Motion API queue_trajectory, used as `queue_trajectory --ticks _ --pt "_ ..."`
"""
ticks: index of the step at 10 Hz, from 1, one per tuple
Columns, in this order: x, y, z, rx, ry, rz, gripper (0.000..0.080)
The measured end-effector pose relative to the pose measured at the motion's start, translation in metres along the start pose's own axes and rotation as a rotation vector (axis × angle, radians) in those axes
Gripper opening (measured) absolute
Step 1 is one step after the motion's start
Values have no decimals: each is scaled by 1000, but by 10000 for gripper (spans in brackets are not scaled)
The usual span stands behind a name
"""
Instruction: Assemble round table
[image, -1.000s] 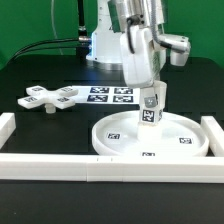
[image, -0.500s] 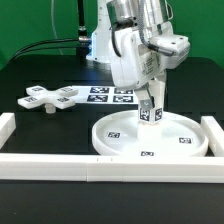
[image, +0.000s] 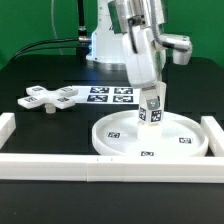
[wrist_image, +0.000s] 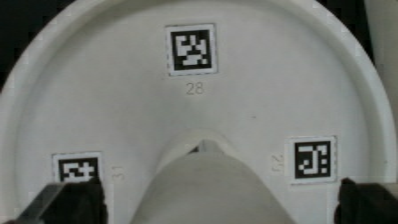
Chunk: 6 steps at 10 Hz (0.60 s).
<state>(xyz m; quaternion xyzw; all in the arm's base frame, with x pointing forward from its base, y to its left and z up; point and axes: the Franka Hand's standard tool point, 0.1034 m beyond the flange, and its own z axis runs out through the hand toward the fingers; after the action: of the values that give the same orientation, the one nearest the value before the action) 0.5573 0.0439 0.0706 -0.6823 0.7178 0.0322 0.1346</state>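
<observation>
The large round rimmed disc (image: 150, 138) lies flat on the table at the exterior view's right, and it fills the wrist view (wrist_image: 125, 110) with its tags up. The short cylindrical post (image: 150, 107) stands upright on the disc's middle, and my gripper (image: 150, 96) is open around its top. In the wrist view the post (wrist_image: 222, 190) runs down between my two dark fingers (wrist_image: 68, 205). The cross-shaped piece (image: 52, 98) lies on the table at the exterior view's left, apart from the gripper.
The marker board (image: 110, 95) lies behind the disc. Long white border bars run along the front (image: 60, 165) and up both sides (image: 213, 135). The arm's white base (image: 105, 45) stands at the back.
The wrist has turned back about the post's axis, first one way then the other. The post stays upright on the disc in the same spot.
</observation>
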Motion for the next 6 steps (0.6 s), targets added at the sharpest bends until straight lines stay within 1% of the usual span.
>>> queue_trajectory --ticks 1,2,4,6 --pt "5 1 -1 -27 -3 -157 649" --pt "11 0 -3 -38 8 -312 649" --pt "10 -1 -3 -48 17 -540 649" --pt "11 -1 -3 -50 14 -687 649"
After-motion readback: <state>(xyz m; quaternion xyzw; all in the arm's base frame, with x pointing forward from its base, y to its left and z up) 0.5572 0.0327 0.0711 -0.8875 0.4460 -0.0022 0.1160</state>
